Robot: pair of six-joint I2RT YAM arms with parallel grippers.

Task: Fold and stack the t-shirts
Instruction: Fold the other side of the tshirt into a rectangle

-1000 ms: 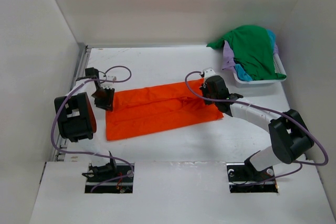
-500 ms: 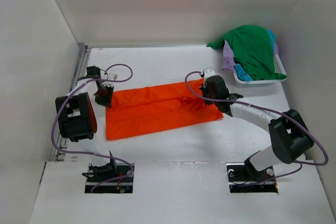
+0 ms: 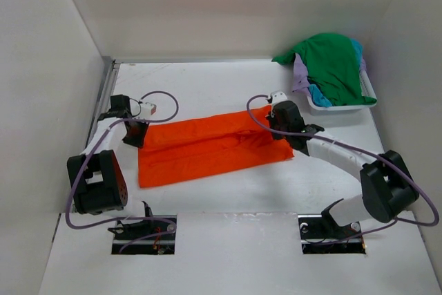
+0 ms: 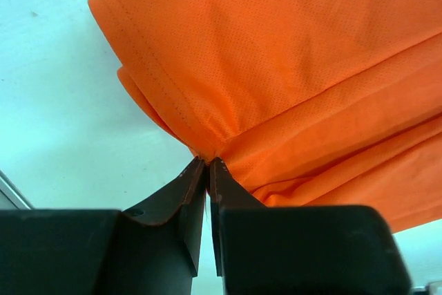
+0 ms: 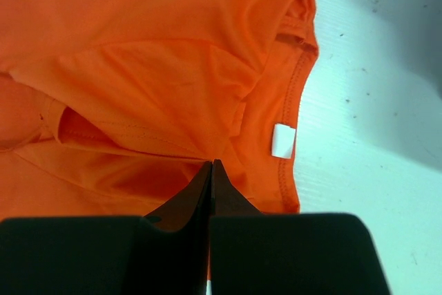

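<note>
An orange t-shirt (image 3: 207, 146) lies folded into a long strip across the middle of the table. My left gripper (image 3: 137, 133) is at its left end, shut on the hem corner of the orange t-shirt (image 4: 276, 67), which bunches at the fingertips (image 4: 196, 170). My right gripper (image 3: 280, 121) is at the collar end, shut on a fold of the orange t-shirt (image 5: 152, 81) beside the white neck label (image 5: 283, 141). A dark green t-shirt (image 3: 335, 63) is heaped in the basket, with lavender (image 3: 300, 72) and teal (image 3: 316, 94) cloth showing under it.
The white basket (image 3: 342, 105) stands at the back right corner. White walls enclose the table on the left, back and right. A metal rail (image 3: 103, 94) runs along the left edge. Purple cables loop off both arms.
My left gripper has closed on the shirt's left hem corner and the left arm has risen a little. The left end of the shirt is slightly raised. The right gripper has barely shifted.
</note>
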